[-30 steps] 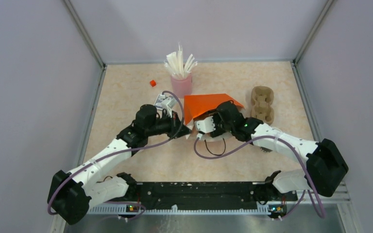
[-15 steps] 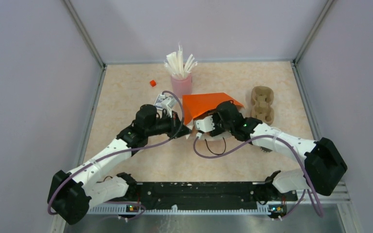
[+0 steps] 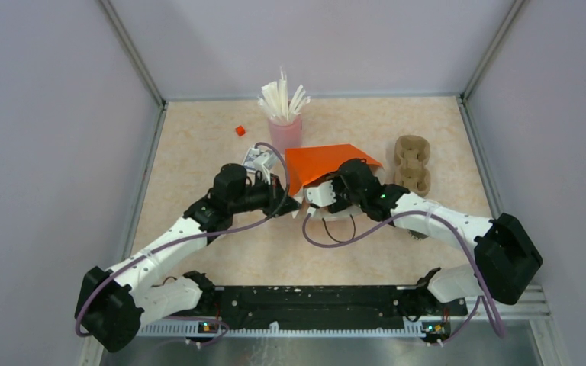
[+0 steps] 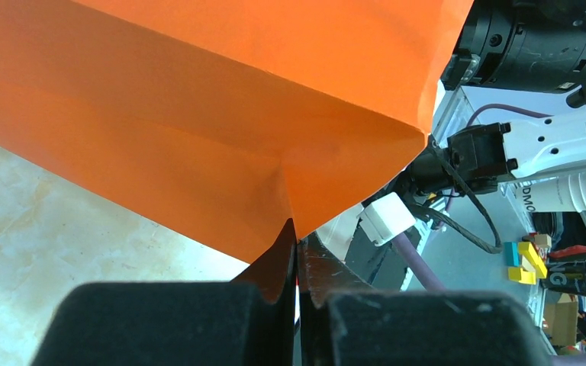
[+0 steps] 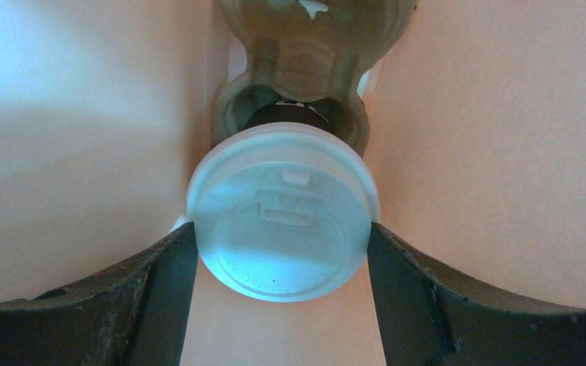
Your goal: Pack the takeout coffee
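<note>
Orange bag (image 4: 198,137) edge pinched between closed left gripper (image 4: 296,245) jaws. White-lidded takeout coffee (image 5: 282,206) clamped between right gripper (image 5: 281,238) jaws, cardboard carrier (image 5: 305,46) beyond.

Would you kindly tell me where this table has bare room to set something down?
Bare table lies in front, toward the base rail; also far right behind the cup carrier, and left of the red block. The middle is crowded: the orange bag, the left gripper pinching it, the right gripper inside, the straw cup behind.
</note>
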Robot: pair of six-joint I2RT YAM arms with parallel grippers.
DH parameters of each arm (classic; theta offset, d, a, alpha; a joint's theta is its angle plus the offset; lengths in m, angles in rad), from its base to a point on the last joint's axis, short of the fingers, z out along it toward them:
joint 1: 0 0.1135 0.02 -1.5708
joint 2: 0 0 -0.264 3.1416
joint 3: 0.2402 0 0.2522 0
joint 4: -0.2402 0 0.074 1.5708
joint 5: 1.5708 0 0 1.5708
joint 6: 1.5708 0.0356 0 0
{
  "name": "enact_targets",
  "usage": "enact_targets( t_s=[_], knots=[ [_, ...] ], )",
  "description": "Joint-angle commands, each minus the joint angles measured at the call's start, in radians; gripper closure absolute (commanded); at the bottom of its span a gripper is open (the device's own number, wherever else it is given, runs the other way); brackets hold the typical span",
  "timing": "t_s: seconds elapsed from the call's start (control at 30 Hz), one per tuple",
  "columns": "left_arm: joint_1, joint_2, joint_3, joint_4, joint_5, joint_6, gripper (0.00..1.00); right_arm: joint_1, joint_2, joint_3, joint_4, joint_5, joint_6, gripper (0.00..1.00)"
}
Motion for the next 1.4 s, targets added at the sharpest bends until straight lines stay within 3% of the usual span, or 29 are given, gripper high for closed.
enact_targets(
  t_s=[0.0, 0.2, 0.77, 0.97, 1.23, 1.37],
  knots=[
    [-0.004, 0.009, 0.054, 0.035, 0.035, 0.006, 0.99, -0.022, 0.001, 0.026, -0.009, 0.024, 0.010, 0.30],
    [-0.003, 0.039, 0.081, 0.027, 0.034, 0.018, 0.98, -0.022, -0.047, 0.049, -0.052, 0.029, 0.009, 0.24],
    [-0.003, 0.105, 0.193, -0.076, -0.001, 0.010, 0.97, -0.022, -0.130, 0.095, -0.125, -0.023, 0.059, 0.20],
    [-0.003, 0.118, 0.215, -0.084, -0.004, 0.008, 0.97, -0.022, -0.146, 0.117, -0.176, -0.038, 0.064, 0.09],
    [-0.004, 0.135, 0.231, -0.099, -0.005, 0.012, 0.97, -0.024, -0.162, 0.122, -0.215, -0.046, 0.072, 0.10],
    [-0.003, 0.132, 0.235, -0.106, -0.010, 0.017, 0.97, -0.027, -0.162, 0.126, -0.231, -0.052, 0.069, 0.21]
  ],
)
